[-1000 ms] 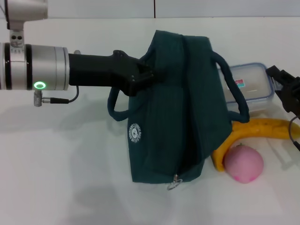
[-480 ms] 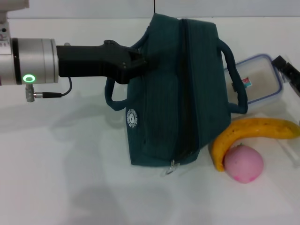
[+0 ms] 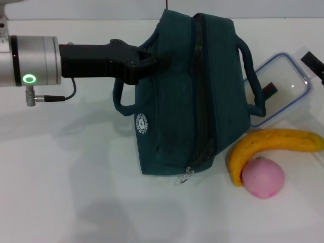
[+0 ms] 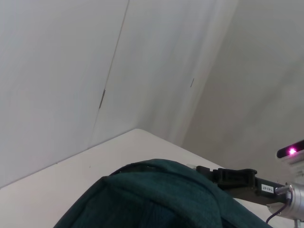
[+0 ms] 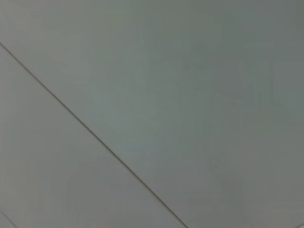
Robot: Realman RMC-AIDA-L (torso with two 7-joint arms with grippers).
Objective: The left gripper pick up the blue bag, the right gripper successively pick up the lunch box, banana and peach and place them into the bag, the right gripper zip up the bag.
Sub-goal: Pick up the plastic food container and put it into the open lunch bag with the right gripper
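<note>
Your left gripper (image 3: 152,63) clamps the teal fabric blue bag (image 3: 187,96); behind it the clear lunch box (image 3: 283,86) tilts, above the curved banana (image 3: 268,147) and matte peach (image 3: 262,176).

This looks like a robot test bench in a lab or studio, not a home. Under and around the left gripper (image 3: 152,63) spreads a bare white table (image 3: 76,192), with only a few staged items set out: beside the gripper the blue bag (image 3: 187,101), past it the lunch box (image 3: 283,86), banana (image 3: 273,144) and peach (image 3: 262,177). Behind the gripper rise plain grey wall panels (image 4: 156,71) with thin seams.
</note>
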